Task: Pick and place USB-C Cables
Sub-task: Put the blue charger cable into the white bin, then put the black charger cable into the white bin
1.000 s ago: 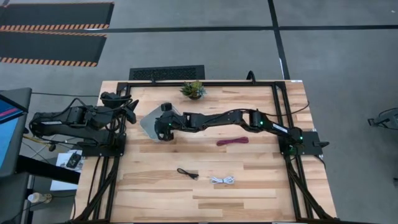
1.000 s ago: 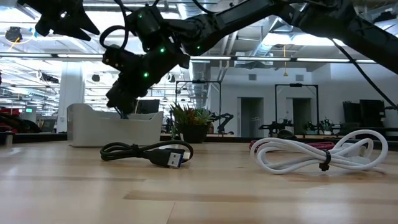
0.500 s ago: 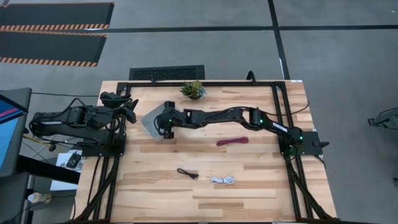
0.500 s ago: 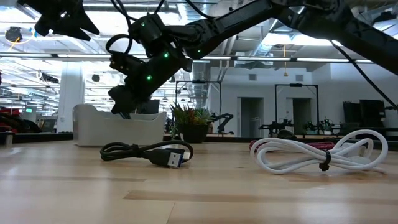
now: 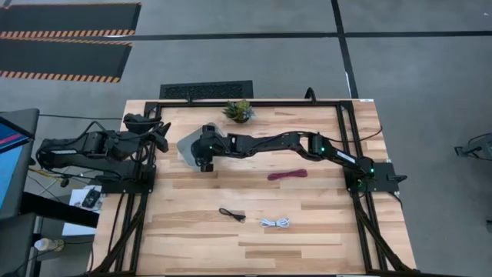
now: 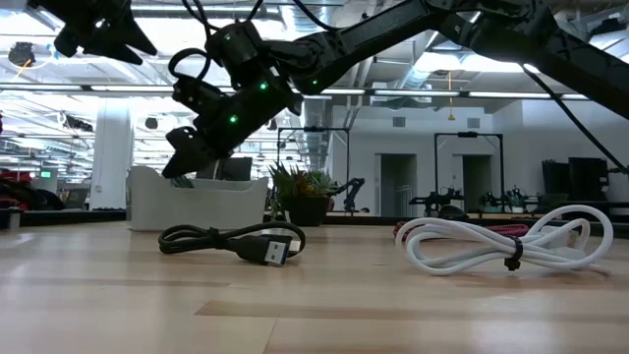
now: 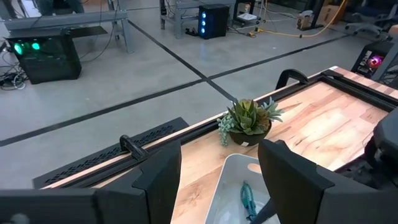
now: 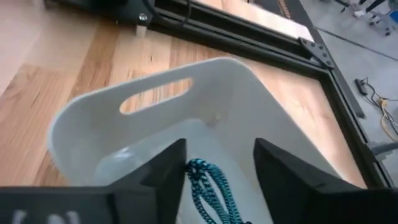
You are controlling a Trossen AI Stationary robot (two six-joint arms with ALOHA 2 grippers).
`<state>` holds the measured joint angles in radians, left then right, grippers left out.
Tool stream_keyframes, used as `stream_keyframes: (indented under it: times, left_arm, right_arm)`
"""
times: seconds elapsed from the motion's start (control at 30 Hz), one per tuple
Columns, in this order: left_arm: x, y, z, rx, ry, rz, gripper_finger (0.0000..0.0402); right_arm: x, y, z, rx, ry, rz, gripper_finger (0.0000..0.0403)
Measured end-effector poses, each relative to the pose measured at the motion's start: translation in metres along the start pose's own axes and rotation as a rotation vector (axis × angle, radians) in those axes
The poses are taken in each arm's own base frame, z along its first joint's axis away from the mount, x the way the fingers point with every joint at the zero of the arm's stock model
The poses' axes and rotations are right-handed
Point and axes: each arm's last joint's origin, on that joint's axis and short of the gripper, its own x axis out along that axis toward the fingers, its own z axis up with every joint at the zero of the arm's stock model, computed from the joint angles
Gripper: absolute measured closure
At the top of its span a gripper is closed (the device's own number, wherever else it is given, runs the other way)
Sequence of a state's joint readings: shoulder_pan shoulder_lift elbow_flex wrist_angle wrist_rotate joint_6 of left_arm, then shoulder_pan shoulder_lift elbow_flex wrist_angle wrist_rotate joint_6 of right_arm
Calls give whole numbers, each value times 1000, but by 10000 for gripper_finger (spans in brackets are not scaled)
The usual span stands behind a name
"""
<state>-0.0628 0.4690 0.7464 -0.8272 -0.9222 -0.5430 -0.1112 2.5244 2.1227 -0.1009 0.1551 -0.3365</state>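
Note:
My right gripper (image 8: 217, 155) is open and reaches slanting down into the white bin (image 8: 155, 118), which stands on the table at the far left (image 5: 187, 146). A teal USB-C cable (image 8: 208, 180) lies coiled on the bin's floor between and below the fingers, also seen in the left wrist view (image 7: 247, 198). The black cable (image 5: 231, 215), the white cable (image 5: 274, 223) and the maroon cable (image 5: 287, 175) lie on the table. My left gripper (image 7: 219, 162) waits open above the table's left edge, raised.
A small potted plant (image 5: 239, 110) stands at the far edge, right of the bin. A black frame (image 5: 346, 138) runs around the table's sides. In the low view the black cable (image 6: 236, 241) and the white cable (image 6: 501, 246) lie near the front.
My right gripper has opened over the bin and rolled at the wrist. The teal cable now lies loose in the bin. The bin has slid a little toward the table's right.

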Motion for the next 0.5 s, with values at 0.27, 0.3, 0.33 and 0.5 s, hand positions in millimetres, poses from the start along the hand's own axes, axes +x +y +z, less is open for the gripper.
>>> stream_keyframes:
  times: [0.27, 0.3, 0.33, 0.5]
  left_arm:
    - [0, 2, -3, 6, 20, 13, 198]
    - [0, 2, -3, 7, 23, 15, 198]
    - [0, 2, -4, 8, 25, 17, 198]
    - [0, 2, -4, 8, 26, 18, 198]
  right_arm:
    - [-14, -11, 18, 5, -52, -22, 148]
    - [-19, -14, 23, 9, -62, -26, 148]
    - [-25, -17, 28, 13, -60, -25, 148]
    - [-83, -36, 65, 5, -24, 60, 148]
